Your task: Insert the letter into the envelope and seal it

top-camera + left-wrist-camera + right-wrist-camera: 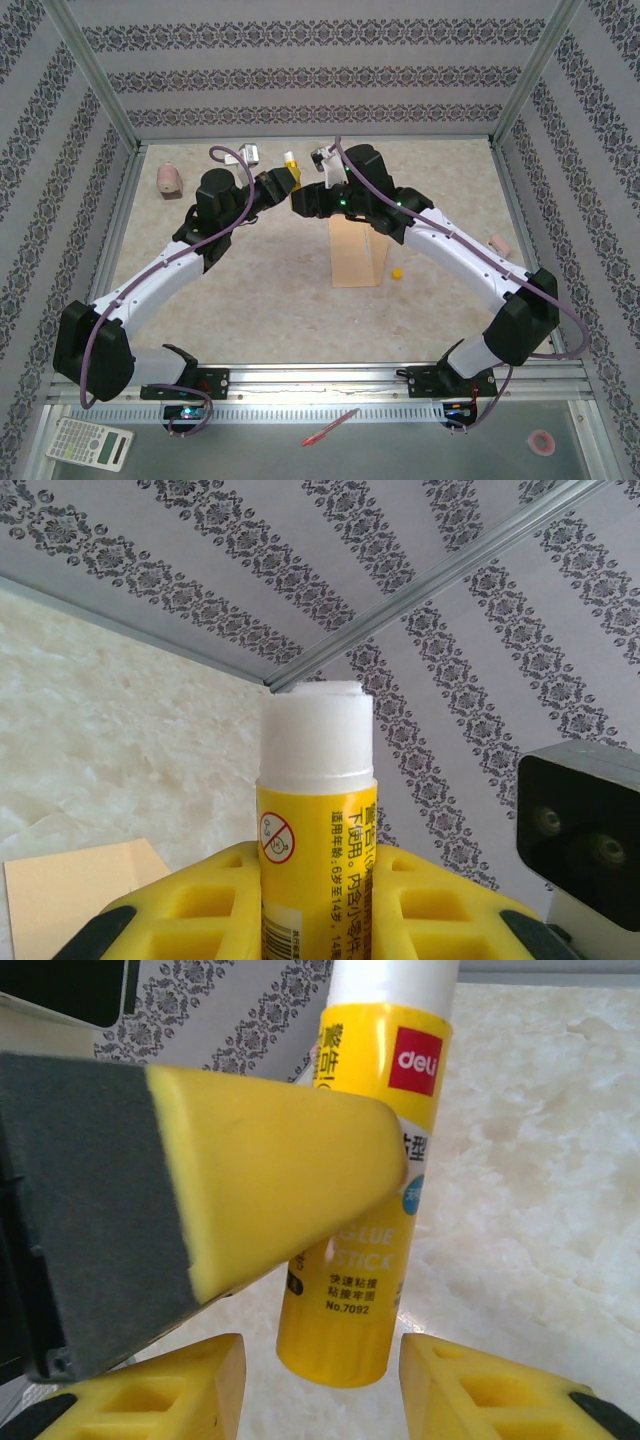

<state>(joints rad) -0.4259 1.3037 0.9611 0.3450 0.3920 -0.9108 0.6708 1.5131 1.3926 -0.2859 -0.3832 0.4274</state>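
Glue stick in hand; sealing judged still to do.
Left gripper point(318, 880) pinched the uncapped Deli glue stick point(316, 810). Right gripper point(325, 1385), jaws spread, straddled its base without touching. The envelope point(352, 262) lay flat mid-table under the right arm, yellow cap point(397, 272) just beside. Letter unseen, probably inside.

The glue stick point(365, 1210) is yellow with a white top, a red logo patch and black print; the fingers point(270, 1170) of the left pincer point(315, 880) are yellow with dark grey backing. The envelope point(352, 262) is plain light tan on the beige, faintly marbled desk point(260, 300), and the walls point(300, 75) are pale stripes bearing dark floral bands.
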